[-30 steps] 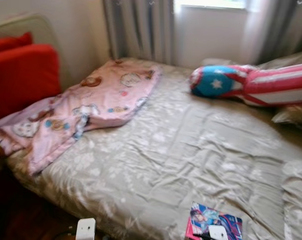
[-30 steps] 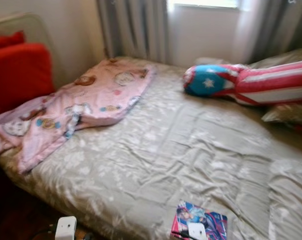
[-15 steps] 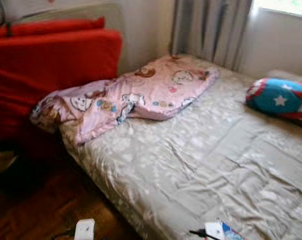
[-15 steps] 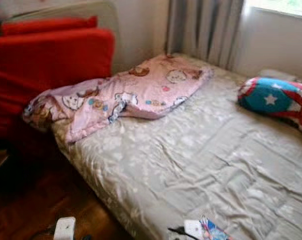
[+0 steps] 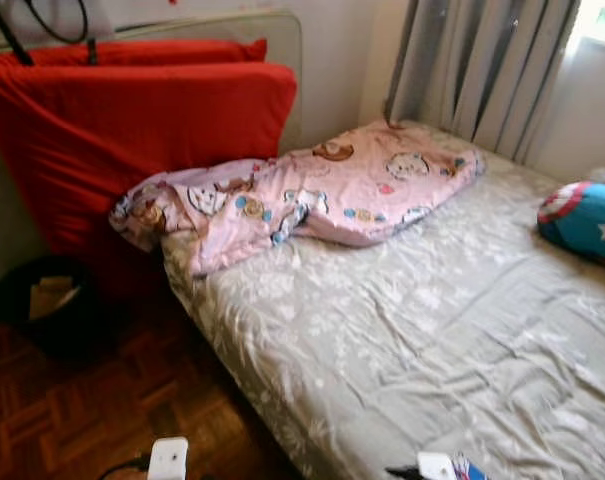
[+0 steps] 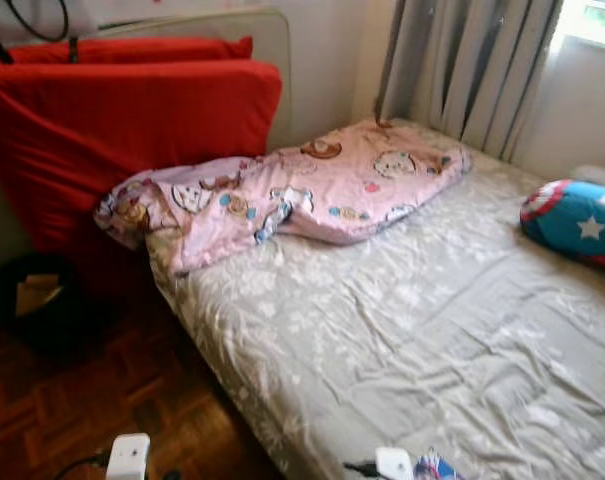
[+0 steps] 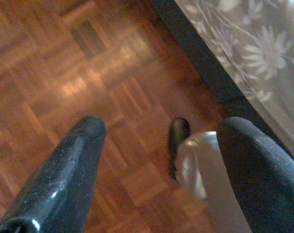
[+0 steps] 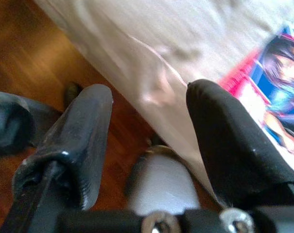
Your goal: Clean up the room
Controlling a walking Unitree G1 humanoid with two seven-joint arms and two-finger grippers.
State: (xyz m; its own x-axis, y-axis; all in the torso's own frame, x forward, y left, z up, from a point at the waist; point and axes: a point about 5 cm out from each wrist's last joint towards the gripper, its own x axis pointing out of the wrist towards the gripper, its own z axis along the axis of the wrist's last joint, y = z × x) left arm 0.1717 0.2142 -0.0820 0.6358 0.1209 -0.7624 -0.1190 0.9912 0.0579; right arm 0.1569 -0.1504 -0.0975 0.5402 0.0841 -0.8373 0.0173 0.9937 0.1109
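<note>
Bed (image 5: 432,330) lies ahead; left gripper (image 7: 156,160) hangs fingers-wide over parquet (image 7: 64,73), right gripper (image 8: 147,131) gapes empty beside a magazine (image 8: 278,102); no readable writing.

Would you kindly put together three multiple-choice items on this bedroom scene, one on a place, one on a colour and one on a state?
1. Where does the pink cartoon blanket lie?
A. on the parquet floor
B. at the bed's corner beside the red cushions
C. over the curtains

2. What colour are the big cushions against the wall?
A. red
B. green
C. white

3. How do the left gripper's fingers stand?
A. shut on a book
B. shut on the sheet
C. apart, holding nothing

Answers: 1 B, the pink cartoon blanket is bunched on the bed next to the red cushions. 2 A, both are red. 3 C, the left gripper has parquet floor showing between its fingers.
</note>
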